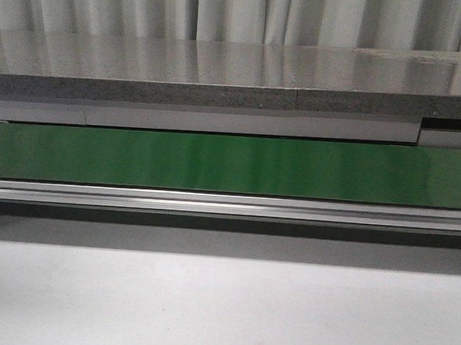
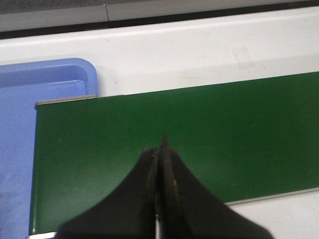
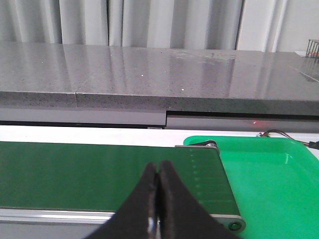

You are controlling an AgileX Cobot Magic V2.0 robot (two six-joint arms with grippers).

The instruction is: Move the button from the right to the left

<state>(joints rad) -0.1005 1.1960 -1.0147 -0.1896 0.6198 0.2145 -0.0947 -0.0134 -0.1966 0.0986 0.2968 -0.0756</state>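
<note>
Overhead, left gripper (image 2: 158,149) closed, empty, above green belt (image 2: 199,134), blue tray (image 2: 30,89) beside. Right gripper (image 3: 158,174) closed, empty; green tray (image 3: 269,179) beside. Button unseen.

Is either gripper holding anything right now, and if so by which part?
Nothing is held. The left gripper and right gripper are both shut empty above the green belt.

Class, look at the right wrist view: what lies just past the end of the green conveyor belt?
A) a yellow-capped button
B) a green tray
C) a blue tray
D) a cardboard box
B: a bright green tray lies just beyond the end roller of the green conveyor belt, and nothing shows in it.
</note>
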